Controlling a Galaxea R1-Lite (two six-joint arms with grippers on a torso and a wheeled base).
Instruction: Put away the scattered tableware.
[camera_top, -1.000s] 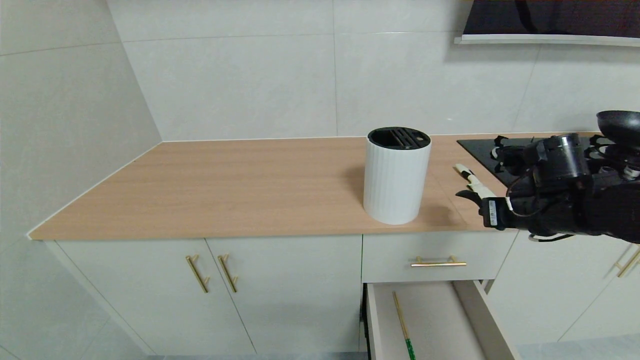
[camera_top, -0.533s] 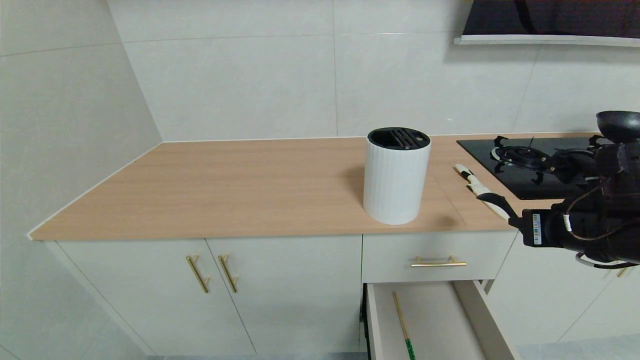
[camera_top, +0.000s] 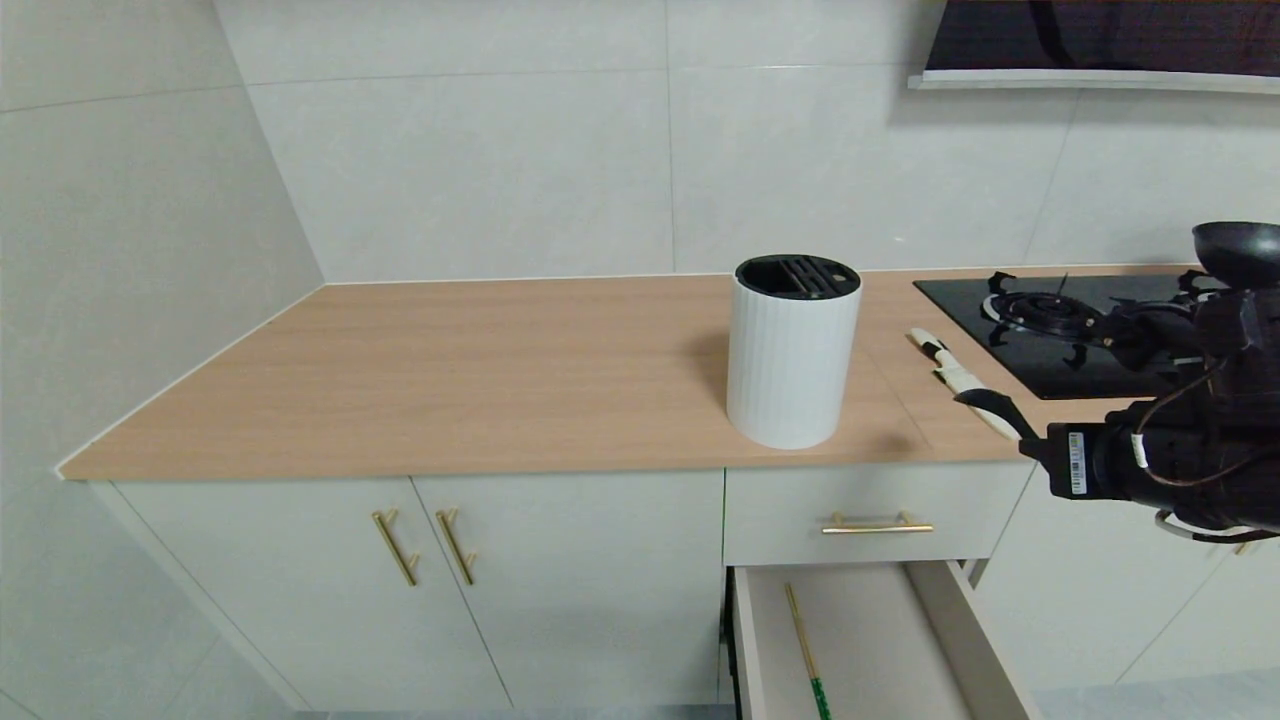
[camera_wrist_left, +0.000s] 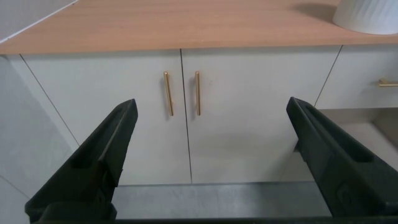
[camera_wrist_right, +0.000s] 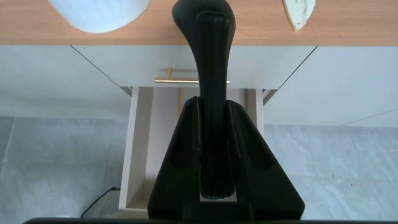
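A white knife (camera_top: 945, 368) with a black band lies on the wooden counter (camera_top: 450, 370), right of the white ribbed holder (camera_top: 793, 350). My right gripper (camera_top: 1035, 447) hangs just off the counter's front edge, right of the knife and above the open drawer (camera_top: 745, 640). It is shut on a slim black utensil (camera_top: 985, 405) that points toward the knife. In the right wrist view the gripper (camera_wrist_right: 214, 102) clamps the utensil (camera_wrist_right: 208, 37), with the knife's tip (camera_wrist_right: 297, 12) beyond. My left gripper (camera_wrist_left: 211, 109) is open, low before the cabinet doors (camera_wrist_left: 183, 124).
Chopsticks (camera_top: 803, 635) lie in the open drawer. A closed drawer with a gold handle (camera_top: 877, 524) sits above it. A black gas hob (camera_top: 1050, 320) and a dark pot (camera_top: 1235, 245) stand at the counter's right end. The counter left of the holder is bare.
My right gripper pulled back from over the counter beside the knife, moving right and out past the front edge. It has barely shifted in the last half second. The knife stayed put.
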